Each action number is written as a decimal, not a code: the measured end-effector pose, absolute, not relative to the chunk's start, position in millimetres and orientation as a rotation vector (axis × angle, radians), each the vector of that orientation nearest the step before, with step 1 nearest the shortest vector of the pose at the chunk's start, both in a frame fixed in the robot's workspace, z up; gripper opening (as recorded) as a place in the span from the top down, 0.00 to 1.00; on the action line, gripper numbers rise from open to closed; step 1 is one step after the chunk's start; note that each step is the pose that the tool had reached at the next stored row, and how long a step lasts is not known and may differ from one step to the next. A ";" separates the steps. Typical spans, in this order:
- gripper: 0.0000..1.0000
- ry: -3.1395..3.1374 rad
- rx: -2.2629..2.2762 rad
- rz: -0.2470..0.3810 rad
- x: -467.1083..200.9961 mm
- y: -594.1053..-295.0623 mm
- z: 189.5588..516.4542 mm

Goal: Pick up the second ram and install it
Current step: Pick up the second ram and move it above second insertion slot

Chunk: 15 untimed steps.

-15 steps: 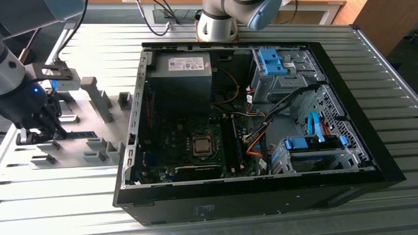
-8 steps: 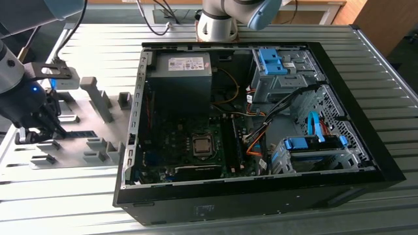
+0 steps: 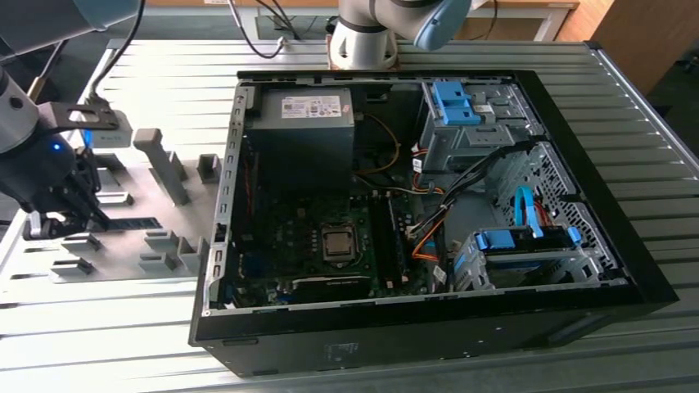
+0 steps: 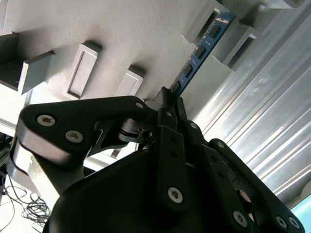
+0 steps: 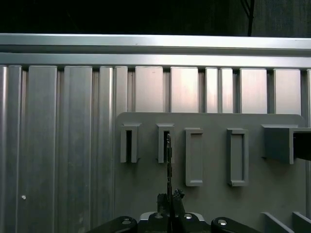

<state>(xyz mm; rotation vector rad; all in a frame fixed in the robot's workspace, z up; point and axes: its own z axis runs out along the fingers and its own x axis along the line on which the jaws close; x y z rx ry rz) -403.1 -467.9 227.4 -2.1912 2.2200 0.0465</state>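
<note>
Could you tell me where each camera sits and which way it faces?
Exterior view: raised off the arm, looking down on the computer case and fixture plate; arm and gripper at the exterior view's left.
First wrist view: on the wrist, looking past the gripper along the second ram, edge-on.
Second wrist view: on the wrist, looking past the gripper at the second ram's chip side.
Both wrist views share the gripper shut on the second ram.

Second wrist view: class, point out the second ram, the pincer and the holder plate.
second ram [image 4: 201, 50]: second wrist view, middle of the blue board.
pincer [image 4: 167, 99]: second wrist view, between its fingertips.
holder plate [image 4: 121, 34]: second wrist view, bare flat face.
</note>
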 end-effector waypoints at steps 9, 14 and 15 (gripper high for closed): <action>0.86 2.220 -2.191 0.047 -403.2 -467.9 233.6; 0.86 2.220 -2.191 0.046 -403.1 -467.9 239.7; 0.86 2.220 -2.191 0.046 -403.1 -467.9 241.5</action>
